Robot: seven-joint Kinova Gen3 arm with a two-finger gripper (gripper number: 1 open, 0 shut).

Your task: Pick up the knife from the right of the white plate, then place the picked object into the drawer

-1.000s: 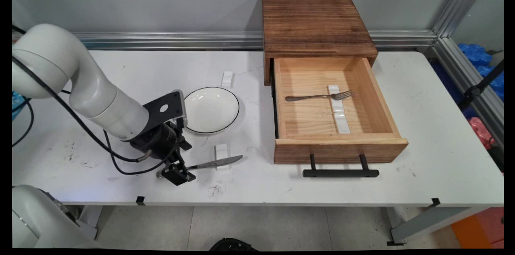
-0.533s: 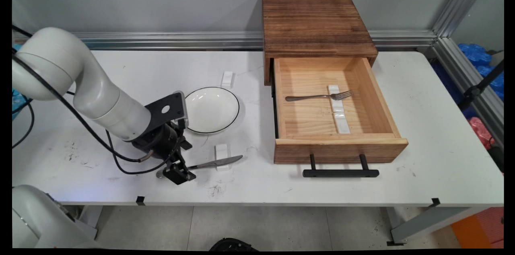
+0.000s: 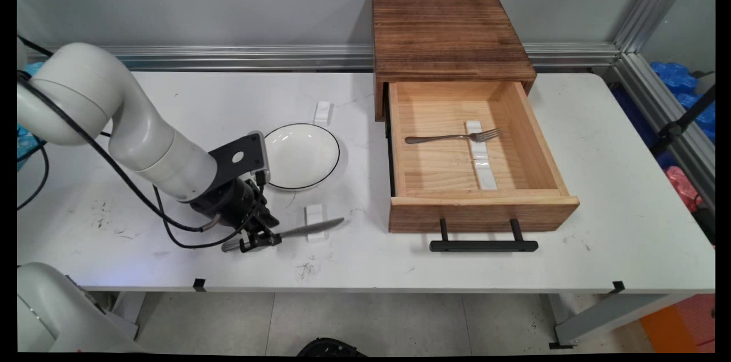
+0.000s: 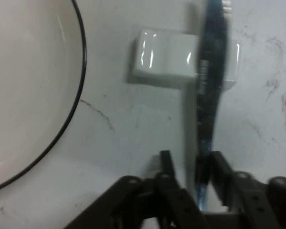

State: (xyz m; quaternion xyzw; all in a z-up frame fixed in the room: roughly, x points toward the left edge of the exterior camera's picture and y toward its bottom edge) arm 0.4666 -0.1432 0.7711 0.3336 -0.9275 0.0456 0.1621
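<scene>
The black two-finger claw (image 4: 188, 167) straddles a silver knife (image 4: 210, 90). The blade lies across a small white ceramic rest (image 4: 164, 59). A white, black-rimmed plate (image 4: 28, 81) lies near it on the white bench (image 4: 133, 124).

Main view high, whole table (image 3: 400, 270); hand view close on knife (image 4: 210, 86)

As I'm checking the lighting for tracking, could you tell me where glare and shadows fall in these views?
Hand view: bright glare streaks on the glossy white rest; the knife throws a soft shadow onto the table beside it. Main view: the wooden cabinet shades the wall to its left.
</scene>
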